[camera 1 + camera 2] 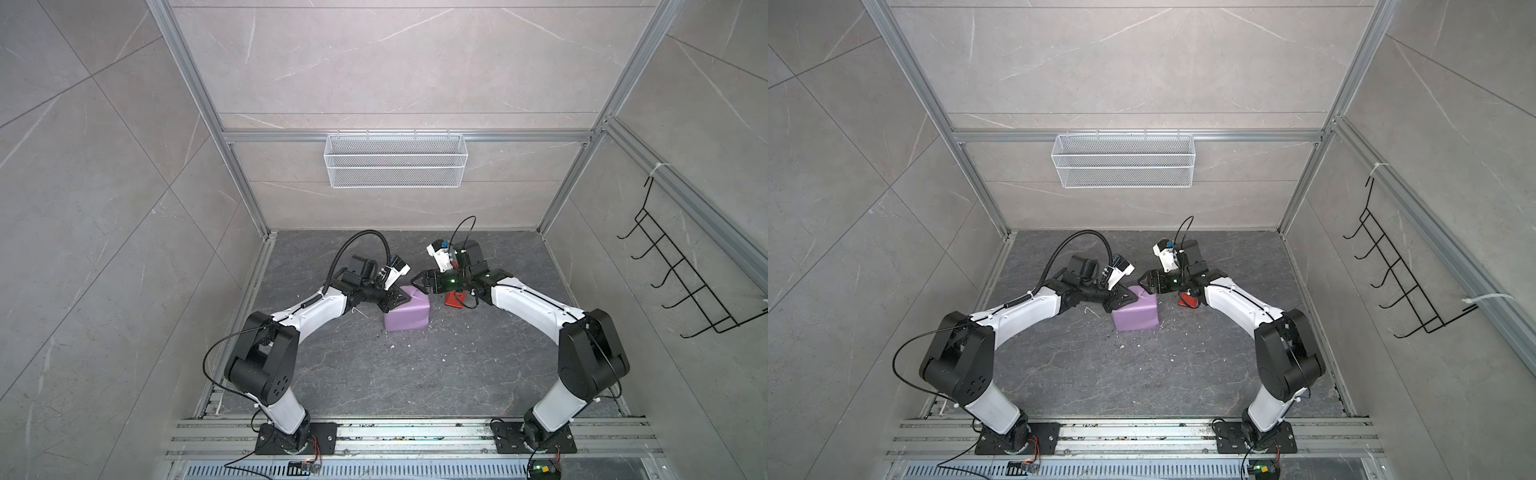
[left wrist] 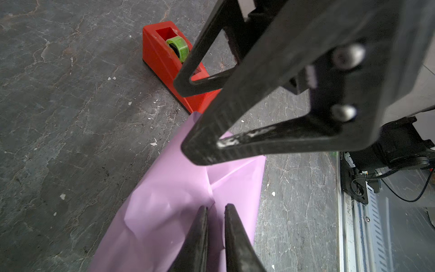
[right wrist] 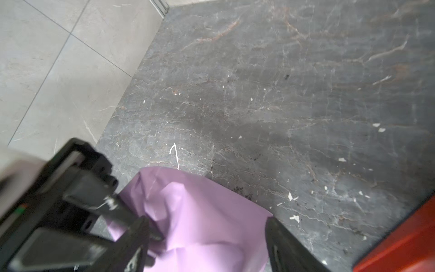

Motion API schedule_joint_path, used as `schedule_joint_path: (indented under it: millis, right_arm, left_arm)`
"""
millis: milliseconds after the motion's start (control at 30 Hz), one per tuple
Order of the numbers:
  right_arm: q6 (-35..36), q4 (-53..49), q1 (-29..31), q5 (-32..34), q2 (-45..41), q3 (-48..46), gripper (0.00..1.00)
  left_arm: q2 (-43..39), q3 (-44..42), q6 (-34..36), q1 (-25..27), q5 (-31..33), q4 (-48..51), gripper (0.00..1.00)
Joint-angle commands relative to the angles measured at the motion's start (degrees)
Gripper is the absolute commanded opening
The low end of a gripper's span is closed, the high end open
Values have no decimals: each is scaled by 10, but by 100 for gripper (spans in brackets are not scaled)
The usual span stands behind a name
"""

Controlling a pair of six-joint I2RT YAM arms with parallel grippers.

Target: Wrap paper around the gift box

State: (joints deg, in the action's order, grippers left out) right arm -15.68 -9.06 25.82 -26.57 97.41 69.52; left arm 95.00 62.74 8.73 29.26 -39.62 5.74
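Since the paper (image 1: 405,313) round the box mid-desk (image 1: 374,374) is thin, light and creasy, I'd pinch folds only. Left fingers (image 2: 195,237) stand nearly shut at its corner; nipping a fold or not, I can't tell. Right fingers (image 3: 286,247) gape wide, empty.

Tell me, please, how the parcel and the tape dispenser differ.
The parcel is lilac, the dispenser red. The parcel is the bulkier block; the dispenser is a narrow wedge. The parcel's paper is creased; the dispenser is smooth plastic holding a green tape roll. Both sit on the dark table.
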Motion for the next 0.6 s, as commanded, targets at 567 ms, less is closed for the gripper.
schedule_joint_path:
  millis: [567]
  right_arm:
    - [-4,35,17,42,-2,-105,75]
  left_arm:
    - [-109,-43,-93,10,14,-73,48]
